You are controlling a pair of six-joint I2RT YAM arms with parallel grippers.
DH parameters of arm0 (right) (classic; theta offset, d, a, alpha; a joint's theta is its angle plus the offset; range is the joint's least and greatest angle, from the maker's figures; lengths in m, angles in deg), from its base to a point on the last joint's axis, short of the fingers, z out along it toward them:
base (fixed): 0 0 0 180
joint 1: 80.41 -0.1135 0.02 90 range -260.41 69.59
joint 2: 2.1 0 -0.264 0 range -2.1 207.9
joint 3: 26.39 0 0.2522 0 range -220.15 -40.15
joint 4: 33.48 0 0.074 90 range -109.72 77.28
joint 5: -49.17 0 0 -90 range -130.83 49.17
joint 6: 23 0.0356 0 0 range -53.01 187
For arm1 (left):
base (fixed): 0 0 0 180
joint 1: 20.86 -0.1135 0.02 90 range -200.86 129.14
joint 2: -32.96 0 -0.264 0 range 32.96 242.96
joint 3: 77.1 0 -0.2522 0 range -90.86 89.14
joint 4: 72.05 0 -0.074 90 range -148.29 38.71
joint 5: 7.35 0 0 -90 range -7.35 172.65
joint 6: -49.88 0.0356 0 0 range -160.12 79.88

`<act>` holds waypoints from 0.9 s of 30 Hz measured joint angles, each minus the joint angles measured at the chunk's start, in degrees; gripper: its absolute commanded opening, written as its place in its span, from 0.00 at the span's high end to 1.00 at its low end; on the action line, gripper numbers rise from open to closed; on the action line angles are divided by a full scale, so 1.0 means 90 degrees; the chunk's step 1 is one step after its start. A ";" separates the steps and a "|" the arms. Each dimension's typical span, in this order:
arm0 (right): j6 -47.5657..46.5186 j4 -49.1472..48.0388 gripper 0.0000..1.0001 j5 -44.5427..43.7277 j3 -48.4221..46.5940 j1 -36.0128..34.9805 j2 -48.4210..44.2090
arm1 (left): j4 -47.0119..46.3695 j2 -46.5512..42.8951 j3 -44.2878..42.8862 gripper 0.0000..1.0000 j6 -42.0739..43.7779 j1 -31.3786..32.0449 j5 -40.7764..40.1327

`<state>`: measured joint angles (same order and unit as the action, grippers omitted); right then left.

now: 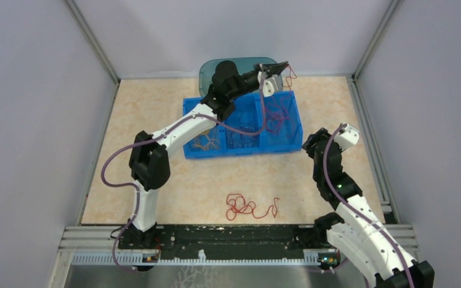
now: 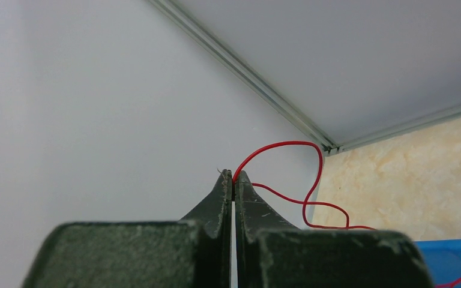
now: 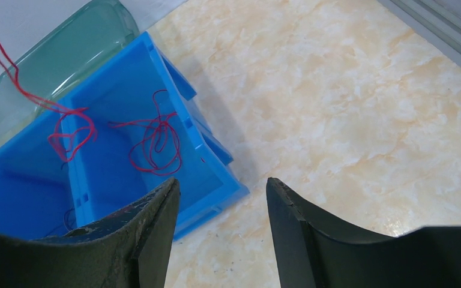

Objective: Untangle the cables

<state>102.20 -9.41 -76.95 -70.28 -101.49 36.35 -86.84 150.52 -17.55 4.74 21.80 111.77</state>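
While my left gripper (image 2: pixel 234 179) pinched 1 red cable (image 2: pixel 288 143) above the blue bin (image 1: pixel 240 151), my right gripper (image 3: pixel 222 201) hung, jaws apart. Step: sorting. Next, I judged: release from up here, letting it drop inside.

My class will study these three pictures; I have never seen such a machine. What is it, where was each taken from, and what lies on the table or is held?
Two robot arms stand on a table. The wide picture looks down from above; the others come from a camera on each wrist. The left arm reaches over a blue bin, its jaws shut on a red cable. On the right arm the jaws are open. The bin holds orange cables, dark cables and red cables in separate compartments. A loose red tangle lies on the table.
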 measured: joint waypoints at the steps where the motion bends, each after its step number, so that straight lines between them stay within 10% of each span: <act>1: 0.0002 0.0000 0.44 0.0002 0.0000 0.0000 0.0007 | -0.0007 -0.0002 0.0000 1.00 0.0000 0.0000 0.0005; 14: 0.0000 0.0002 0.44 0.0000 -0.0010 0.0000 0.0032 | -0.0015 -0.0002 0.0270 0.99 0.0146 -0.0002 -0.0012; 27: 0.0002 -0.0027 0.45 0.0000 -0.0049 0.0000 0.0039 | 0.1003 0.0512 0.0500 0.64 0.0090 -0.0005 -0.0034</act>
<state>102.22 -9.65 -76.95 -70.72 -101.49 36.70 -77.81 155.13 -13.05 5.55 21.75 111.47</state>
